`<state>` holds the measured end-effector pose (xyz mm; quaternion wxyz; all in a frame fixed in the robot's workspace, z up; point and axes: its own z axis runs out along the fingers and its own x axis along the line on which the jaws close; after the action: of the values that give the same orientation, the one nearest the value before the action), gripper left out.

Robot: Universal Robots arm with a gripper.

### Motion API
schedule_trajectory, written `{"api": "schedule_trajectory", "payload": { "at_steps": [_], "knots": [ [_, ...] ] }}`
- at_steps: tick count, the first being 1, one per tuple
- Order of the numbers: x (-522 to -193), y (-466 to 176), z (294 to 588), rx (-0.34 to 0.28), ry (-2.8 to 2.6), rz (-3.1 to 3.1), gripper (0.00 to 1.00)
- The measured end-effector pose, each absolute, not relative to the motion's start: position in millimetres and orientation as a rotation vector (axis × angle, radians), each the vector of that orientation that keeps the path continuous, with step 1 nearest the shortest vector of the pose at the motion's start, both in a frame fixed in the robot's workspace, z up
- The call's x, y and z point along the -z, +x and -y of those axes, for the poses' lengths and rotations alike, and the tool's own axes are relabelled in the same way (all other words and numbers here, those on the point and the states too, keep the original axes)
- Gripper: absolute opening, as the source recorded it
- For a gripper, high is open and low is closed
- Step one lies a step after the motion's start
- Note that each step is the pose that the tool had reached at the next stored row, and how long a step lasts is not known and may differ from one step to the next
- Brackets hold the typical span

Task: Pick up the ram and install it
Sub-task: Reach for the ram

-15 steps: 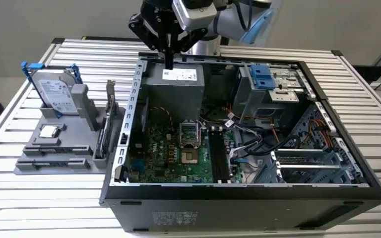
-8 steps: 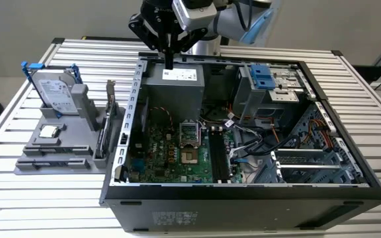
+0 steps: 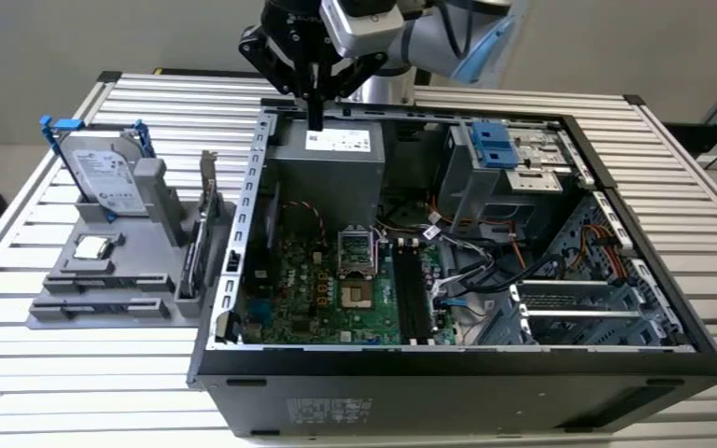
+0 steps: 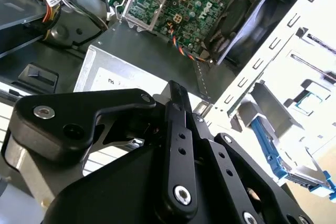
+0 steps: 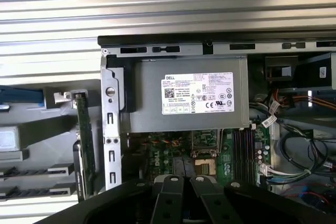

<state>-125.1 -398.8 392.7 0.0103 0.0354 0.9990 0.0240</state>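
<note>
My gripper (image 3: 315,117) hangs over the back of the open computer case (image 3: 608,196), just above the grey power supply (image 3: 328,159), with its black fingers pressed together and nothing between them. In the second wrist view the gripper (image 4: 176,92) points at the power supply's label side. On the exterior view's left, a grey holder (image 3: 147,201) stands on the table. A dark narrow strip that looks like the ram (image 3: 94,305) stands upright at its right end, next to the case. The long black memory slots (image 3: 409,291) sit on the green motherboard (image 3: 315,289).
In the holder stand a hard drive (image 3: 100,173), a processor chip (image 3: 91,247) and an upright card with a metal bracket (image 3: 205,210). Inside the case are loose cables (image 3: 484,261), a blue-tabbed drive cage (image 3: 496,149) and the processor socket (image 3: 354,247).
</note>
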Motion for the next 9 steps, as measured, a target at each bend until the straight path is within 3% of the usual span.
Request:
{"api": "schedule_trajectory", "payload": {
  "at_steps": [9],
  "knots": [
    [-393, -138, 399, -0.075, 0.110, -3.118, 0.00]
  ]
}}
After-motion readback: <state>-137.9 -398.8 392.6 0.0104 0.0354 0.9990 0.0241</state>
